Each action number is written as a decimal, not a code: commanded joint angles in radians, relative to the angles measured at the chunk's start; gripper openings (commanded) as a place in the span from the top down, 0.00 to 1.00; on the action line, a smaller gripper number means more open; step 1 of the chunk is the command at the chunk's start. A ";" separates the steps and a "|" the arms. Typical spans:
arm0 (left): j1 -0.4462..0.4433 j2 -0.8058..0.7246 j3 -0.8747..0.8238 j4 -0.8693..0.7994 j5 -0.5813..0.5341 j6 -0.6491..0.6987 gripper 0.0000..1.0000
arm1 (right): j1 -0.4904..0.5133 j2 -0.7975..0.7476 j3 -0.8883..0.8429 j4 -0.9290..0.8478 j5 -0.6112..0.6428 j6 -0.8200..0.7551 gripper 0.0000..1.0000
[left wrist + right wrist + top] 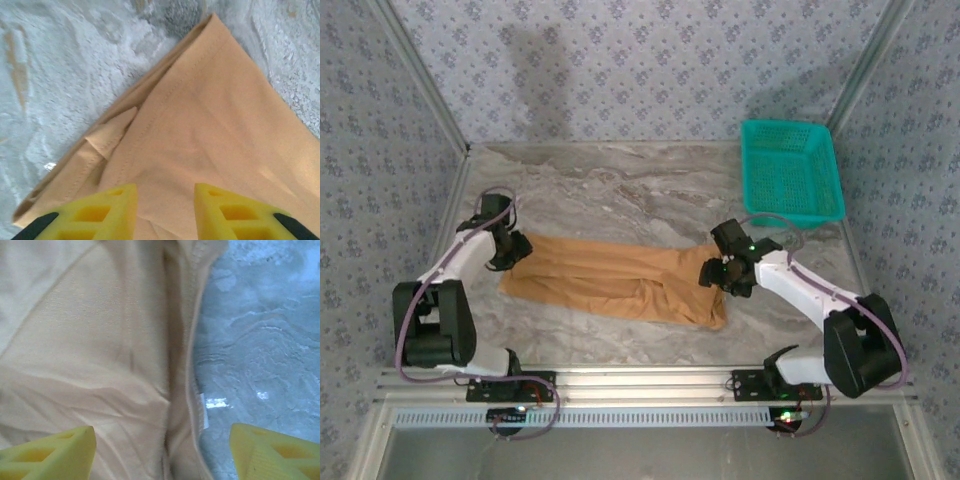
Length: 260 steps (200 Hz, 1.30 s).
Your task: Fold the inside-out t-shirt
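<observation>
Where the marble-patterned table (620, 185) runs between the two arms, the inside-out t-shirt (610, 275) lies flat as a long orange-tan band, stretched left to right and slanting a little toward the near edge at its right end. Its left end sits under the left gripper (510, 250), its right end under the right gripper (716, 272).

From the left wrist, a folded corner of the cloth points away from the camera, with a small flap turned over along its left edge; the yellow fingers (112, 210) stand apart above the fabric, no cloth gathered between them.

From the right wrist, a stitched hem runs down the middle, wrinkled cloth to its left and bare table to its right — a small white label (204, 412) sits just beside that hem. This gripper's yellow fingers (60, 450) are spread wide, one over the shirt and one over the table, gripping nothing.

A teal mesh basket (790, 125) stands at the far right corner, well apart from the shirt.
</observation>
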 commanded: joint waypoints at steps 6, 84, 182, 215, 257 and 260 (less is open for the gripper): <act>0.003 0.032 0.000 -0.029 -0.030 0.010 0.65 | -0.007 0.077 0.017 -0.032 0.026 -0.003 0.24; 0.016 0.102 0.040 0.000 0.023 -0.009 0.65 | 0.054 0.306 0.080 0.147 0.019 0.017 0.35; -0.026 0.185 -0.081 0.181 0.079 -0.064 0.66 | 0.063 0.330 0.099 0.040 0.069 0.003 0.93; -0.202 0.030 -0.228 0.252 0.107 -0.218 0.66 | -0.033 0.190 0.049 -0.020 0.069 -0.089 1.00; -0.441 -0.205 -0.253 0.181 -0.060 -0.311 0.64 | -0.139 0.083 0.073 -0.099 0.097 -0.199 1.00; -0.440 -0.210 -0.242 0.166 -0.068 -0.302 0.64 | -0.142 0.077 0.078 -0.103 0.097 -0.203 1.00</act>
